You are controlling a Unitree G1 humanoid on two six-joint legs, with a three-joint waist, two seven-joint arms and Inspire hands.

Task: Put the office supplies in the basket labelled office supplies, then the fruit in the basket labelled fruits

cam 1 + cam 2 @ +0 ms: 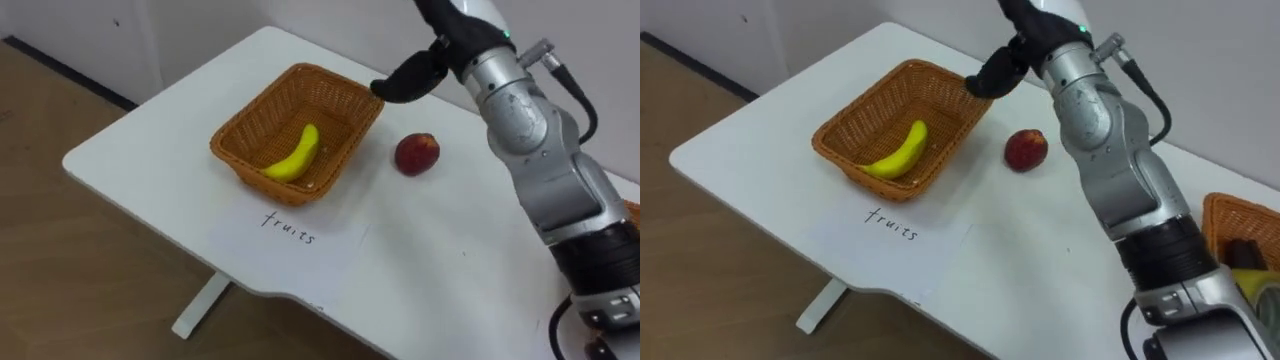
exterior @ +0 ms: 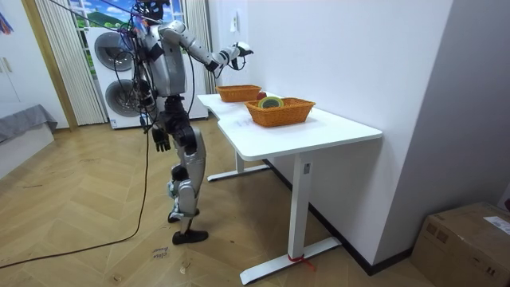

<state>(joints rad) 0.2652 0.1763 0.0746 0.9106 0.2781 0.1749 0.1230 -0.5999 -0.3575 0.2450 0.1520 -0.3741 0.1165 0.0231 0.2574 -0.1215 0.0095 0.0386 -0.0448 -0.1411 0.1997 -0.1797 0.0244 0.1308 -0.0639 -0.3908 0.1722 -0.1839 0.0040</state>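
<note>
One yellow curved banana (image 1: 294,155) to log first. Lies on the floor of the brown woven wicker basket (image 1: 345,100), towards its near side, tip pointing at the far rim.

Next, one round red apple (image 1: 417,154). Sits on the white rectangular tabletop (image 1: 150,150), outside the basket, near its right wall and apart from it.

In front of the basket, flat on the table, a white paper sheet with handwriting (image 1: 290,228).

Above the basket's far right corner, the robot's dark right hand (image 1: 405,78). Hangs raised over the rim, touching neither basket nor apple. Spread open.

At the right edge of the right eye view, a second brown wicker basket (image 1: 1225,208) on the same table. Holds dark and yellowish contents, not identifiable.

In the room view, stands beside the table near the first basket, right arm stretched out over it. Left hand (image 2: 162,142) down at the hip, open.

Behind, a white washing machine (image 2: 115,52). On the wooden floor at the room view's right, a brown cardboard box (image 2: 466,239).
</note>
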